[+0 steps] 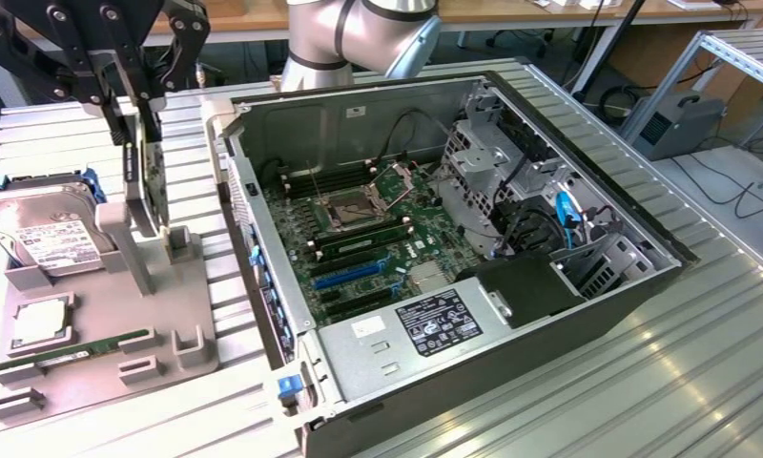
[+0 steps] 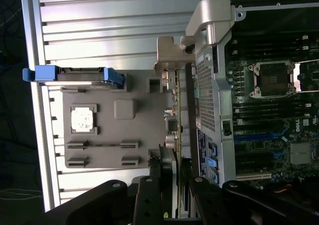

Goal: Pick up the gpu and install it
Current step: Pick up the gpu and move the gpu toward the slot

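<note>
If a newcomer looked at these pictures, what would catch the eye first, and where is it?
The open computer case takes the middle of the exterior view, with its motherboard exposed. On the exterior view's left, the black gripper hangs at the top edge of the gpu, which is held upright in the air above a grey holder beside a hard drive.

We see a robotics lab: 1 robot arm [image 1: 356, 33] at 12 o'clock, an opened computer case [image 1: 547, 358] on a ribbed aluminium bench [image 1: 693, 401], wooden desks [image 1: 241, 14] behind, floor cables [image 1: 744, 191] at 3 o'clock.
</note>
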Robot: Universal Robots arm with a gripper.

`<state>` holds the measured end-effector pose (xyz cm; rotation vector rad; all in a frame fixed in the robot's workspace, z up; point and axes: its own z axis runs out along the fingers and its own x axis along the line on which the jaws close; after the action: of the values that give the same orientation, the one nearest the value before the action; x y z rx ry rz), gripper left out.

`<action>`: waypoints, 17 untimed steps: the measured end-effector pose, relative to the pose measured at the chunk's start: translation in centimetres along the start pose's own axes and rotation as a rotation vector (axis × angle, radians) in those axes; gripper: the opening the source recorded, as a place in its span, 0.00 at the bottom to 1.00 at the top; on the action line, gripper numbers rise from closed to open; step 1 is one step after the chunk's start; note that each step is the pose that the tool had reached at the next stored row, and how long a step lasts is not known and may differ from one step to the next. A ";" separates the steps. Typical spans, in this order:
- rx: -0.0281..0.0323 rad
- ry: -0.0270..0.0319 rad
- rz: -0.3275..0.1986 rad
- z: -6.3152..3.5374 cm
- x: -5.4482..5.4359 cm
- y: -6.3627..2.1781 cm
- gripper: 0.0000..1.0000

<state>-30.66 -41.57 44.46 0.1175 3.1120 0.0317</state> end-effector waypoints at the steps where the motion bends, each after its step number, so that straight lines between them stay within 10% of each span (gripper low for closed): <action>1: 0.0000 0.0000 0.000 0.00 -0.1 0.01 0.27; 17: 0.0000 0.0000 0.000 0.03 -1.2 0.09 0.27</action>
<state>-29.47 -41.57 44.46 0.1174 3.1120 0.0317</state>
